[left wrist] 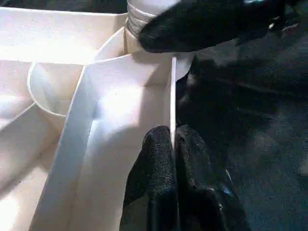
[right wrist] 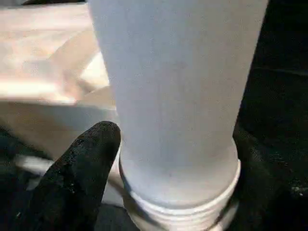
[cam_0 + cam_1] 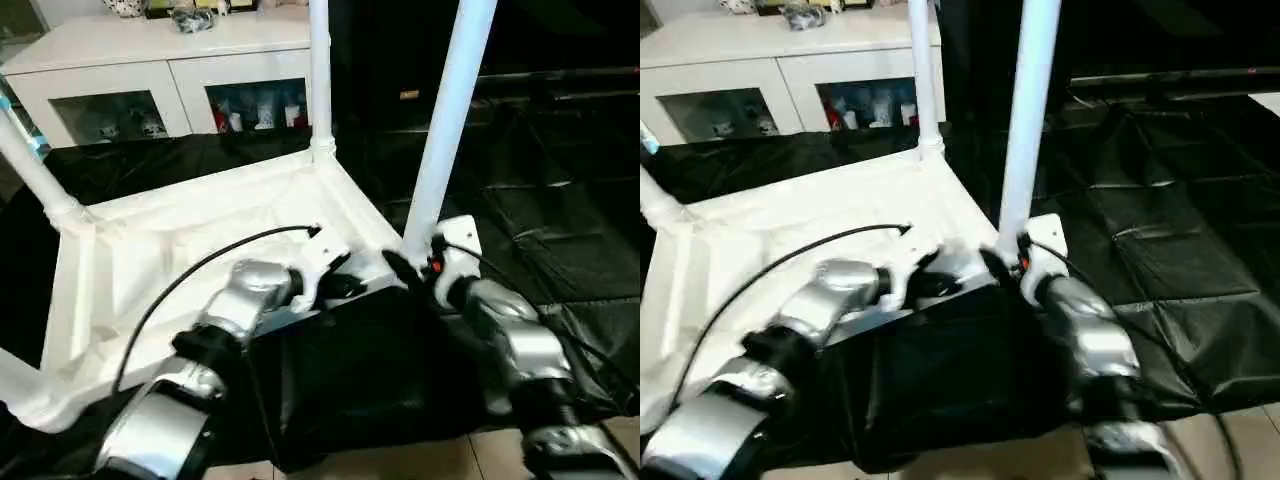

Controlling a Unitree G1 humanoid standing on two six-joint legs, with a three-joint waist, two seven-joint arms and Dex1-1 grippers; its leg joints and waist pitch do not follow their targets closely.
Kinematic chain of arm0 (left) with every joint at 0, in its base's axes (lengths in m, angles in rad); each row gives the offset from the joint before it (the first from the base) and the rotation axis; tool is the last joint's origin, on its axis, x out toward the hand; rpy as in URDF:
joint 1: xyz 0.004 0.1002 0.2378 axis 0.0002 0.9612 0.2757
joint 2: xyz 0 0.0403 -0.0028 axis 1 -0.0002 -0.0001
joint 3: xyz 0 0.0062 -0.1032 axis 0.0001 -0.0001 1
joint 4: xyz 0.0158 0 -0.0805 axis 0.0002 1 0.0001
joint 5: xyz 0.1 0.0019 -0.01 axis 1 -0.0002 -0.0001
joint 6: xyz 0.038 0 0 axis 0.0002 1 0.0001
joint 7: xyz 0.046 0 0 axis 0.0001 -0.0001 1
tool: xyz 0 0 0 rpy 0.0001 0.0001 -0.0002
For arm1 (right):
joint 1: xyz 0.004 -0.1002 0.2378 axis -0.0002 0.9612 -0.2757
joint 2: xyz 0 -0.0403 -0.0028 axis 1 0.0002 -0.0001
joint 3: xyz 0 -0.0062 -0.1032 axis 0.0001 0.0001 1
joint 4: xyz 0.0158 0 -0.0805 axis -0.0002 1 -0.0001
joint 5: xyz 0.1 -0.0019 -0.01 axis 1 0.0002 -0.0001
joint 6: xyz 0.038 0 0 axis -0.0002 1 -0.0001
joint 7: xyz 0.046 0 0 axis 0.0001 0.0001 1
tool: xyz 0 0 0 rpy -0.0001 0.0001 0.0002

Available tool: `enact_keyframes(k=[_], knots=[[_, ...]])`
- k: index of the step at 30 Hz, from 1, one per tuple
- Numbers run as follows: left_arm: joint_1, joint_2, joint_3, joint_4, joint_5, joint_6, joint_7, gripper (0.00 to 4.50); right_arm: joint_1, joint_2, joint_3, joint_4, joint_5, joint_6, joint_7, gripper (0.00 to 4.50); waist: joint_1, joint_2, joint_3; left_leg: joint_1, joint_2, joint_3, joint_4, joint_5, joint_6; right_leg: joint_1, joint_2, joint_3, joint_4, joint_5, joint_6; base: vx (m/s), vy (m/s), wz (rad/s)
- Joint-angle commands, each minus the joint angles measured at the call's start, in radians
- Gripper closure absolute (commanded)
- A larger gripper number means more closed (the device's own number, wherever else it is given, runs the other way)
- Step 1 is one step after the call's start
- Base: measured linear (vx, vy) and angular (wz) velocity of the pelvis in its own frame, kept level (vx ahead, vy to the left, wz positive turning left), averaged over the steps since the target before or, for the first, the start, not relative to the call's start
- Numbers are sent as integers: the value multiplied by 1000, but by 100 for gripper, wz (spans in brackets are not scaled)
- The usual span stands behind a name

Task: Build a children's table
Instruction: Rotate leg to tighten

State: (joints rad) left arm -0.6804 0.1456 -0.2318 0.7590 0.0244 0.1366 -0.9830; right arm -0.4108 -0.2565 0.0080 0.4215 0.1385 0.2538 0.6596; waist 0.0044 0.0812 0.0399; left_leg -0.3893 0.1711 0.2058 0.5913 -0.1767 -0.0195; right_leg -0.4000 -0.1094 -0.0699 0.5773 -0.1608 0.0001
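The children's table (image 3: 150, 260) lies upside down on black cloth, its ribbed underside facing up. White legs stand up from its corners: one at the far corner (image 3: 320, 70), one at the left (image 3: 35, 175), and one at the near right corner (image 3: 445, 120). My left gripper (image 1: 173, 139) is shut on the table's thin near rim (image 1: 172, 96), close to that corner. My right gripper (image 3: 410, 265) is shut around the base of the near right leg (image 2: 173, 86), just above its threaded collar. One black finger (image 2: 82, 168) presses on the leg's side.
A white cabinet with glass doors (image 3: 150, 90) stands behind the work. Wrinkled black cloth (image 3: 560, 230) covers the big table to the right and front. A black cable (image 3: 200, 265) arcs over my left forearm. Pale floor (image 3: 440, 460) shows at the near edge.
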Motion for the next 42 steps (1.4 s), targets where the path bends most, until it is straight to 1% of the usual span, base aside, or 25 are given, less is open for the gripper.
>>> enact_keyframes(k=[1,2,3,5,8,9,14,17,20,21,22,23,24,25,27,29,30,31,32,33,34,35,36,39,42], knots=[[-10,-23,-8,-58,-51,-50,-44,450,15,27,96,-40,32,15,101,86,2,-24,-61,14,52,-29,-71,-262,95,43,-43,32,-76,-313,-204,0,0,0],[12,17,-19,-93,-63,-47,-128,450,32,-34,110,-71,28,17,188,86,1,-23,-62,15,53,-29,-71,-262,92,40,-43,32,-74,-311,-208,0,0,0],[14,21,-19,-96,-63,-46,-136,450,33,-41,111,-73,27,17,198,86,6,-26,-64,15,54,-30,-71,-256,94,45,-44,30,-70,-305,-212,0,0,0],[26,50,-21,-116,-66,-37,-186,450,43,-86,120,-91,24,20,265,86,9,-22,-62,16,58,-28,-71,-254,99,42,-41,31,-68,-286,-222,0,0,0],[38,80,-27,-137,-73,-26,-244,450,50,-127,124,-111,40,33,333,86,14,-23,-63,17,58,-26,-70,-244,100,41,-41,33,-66,-271,-230,0,0,0],[38,80,-27,-137,-73,-26,-244,450,50,-127,124,-111,40,33,333,112,16,-22,-62,17,59,-26,-70,-237,100,40,-41,33,-64,-258,-235,0,0,0],[53,101,-31,-168,-83,-10,-276,450,57,-149,130,-133,70,55,385,137,27,-23,-62,19,59,-25,-70,-240,91,40,-43,34,-64,-266,-237,0,0,0],[54,99,-26,-170,-78,-5,-265,450,65,-143,138,-139,66,60,388,165,27,-24,-62,19,58,-26,-70,-239,84,40,-43,34,-64,-274,-231,0,0,0],[53,95,-23,-167,-74,-5,-255,450,67,-138,139,-140,64,60,383,171,27,-25,-63,19,57,-26,-69,-232,83,40,-42,34,-63,-268,-230,0,0,0],[41,77,-10,-146,-63,-2,-201,450,60,-118,132,-117,41,64,316,173,26,-27,-63,18,58,-26,-70,-230,83,39,-42,34,-63,-265,-230,0,0,0],[41,77,-10,-146,-63,-2,-201,450,60,-118,132,-117,41,64,316,175,25,-26,-62,18,58,-26,-70,-231,81,37,-42,35,-63,-269,-230,0,0,0],[22,54,5,-115,-51,-2,-132,450,42,-82,108,-67,14,69,205,175,24,-26,-62,18,56,-27,-70,-233,74,37,-44,35,-66,-283,-225,0,0,0],[17,47,9,-107,-48,-3,-113,450,37,-72,101,-54,8,71,174,175,18,-26,-60,20,52,-26,-70,-252,61,34,-43,34,-70,-315,-221,0,0,0],[-12,15,22,-60,-32,-5,-14,450,16,-17,59,5,-4,85,31,176,15,-27,-60,22,50,-27,-71,-262,46,32,-43,34,-73,-346,-210,0,0,0],[-40,-18,32,-19,-21,-9,69,450,2,37,22,49,-16,92,-107,176,11,-28,-60,25,49,-31,-72,-282,27,34,-44,32,-78,-392,-190,0,0,0],[-52,-33,37,-3,-19,-7,102,450,-2,61,5,65,-21,99,-171,176,7,-28,-58,23,49,-31,-74,-290,27,32,-43,33,-82,-396,-180,0,0,0],[-74,-61,46,23,-20,-3,149,450,-6,95,-9,85,-26,109,-240,176,4,-31,-58,23,47,-30,-73,-293,29,31,-42,33,-84,-401,-176,0,0,0],[-88,-81,49,37,-21,-3,177,450,-9,117,-6,100,-35,106,-275,176,2,-28,-59,26,46,-31,-73,-307,28,29,-42,32,-86,-417,-170,0,0,0],[-94,-96,45,42,-19,-5,183,450,-13,134,9,108,-44,84,-276,176,2,-29,-58,24,46,-31,-73,-307,30,30,-43,32,-87,-419,-168,0,0,0],[-97,-104,42,45,-18,-8,185,450,-16,144,20,114,-50,68,-274,176,0,-21,-58,24,46,-31,-74,-313,30,29,-42,31,-89,-420,-164,0,0,0],[-97,-110,38,44,-16,-11,179,450,-18,153,28,111,-50,52,-263,176,-1,-24,-58,24,46,-32,-75,-318,30,29,-42,30,-89,-420,-162,0,0,0],[-98,-115,35,48,-16,-14,176,450,-19,164,24,108,-38,46,-247,121,-2,-25,-58,24,47,-32,-75,-324,35,30,-42,31,-89,-414,-162,0,0,0],[-96,-116,31,46,-17,-18,164,450,-20,170,17,94,-19,49,-221,107,-3,-21,-58,22,47,-32,-76,-327,41,32,-42,31,-88,-404,-164,0,0,0],[-89,-112,22,42,-19,-27,129,450,-25,167,9,71,8,56,-184,88,-4,-22,-58,20,48,-33,-77,-329,47,34,-43,31,-87,-398,-168,0,0,0],[-70,-85,9,22,-31,-40,58,450,-17,109,46,35,7,54,-84,63,0,-23,-61,20,48,-32,-74,-315,55,38,-43,31,-84,-372,-176,0,0,0]])
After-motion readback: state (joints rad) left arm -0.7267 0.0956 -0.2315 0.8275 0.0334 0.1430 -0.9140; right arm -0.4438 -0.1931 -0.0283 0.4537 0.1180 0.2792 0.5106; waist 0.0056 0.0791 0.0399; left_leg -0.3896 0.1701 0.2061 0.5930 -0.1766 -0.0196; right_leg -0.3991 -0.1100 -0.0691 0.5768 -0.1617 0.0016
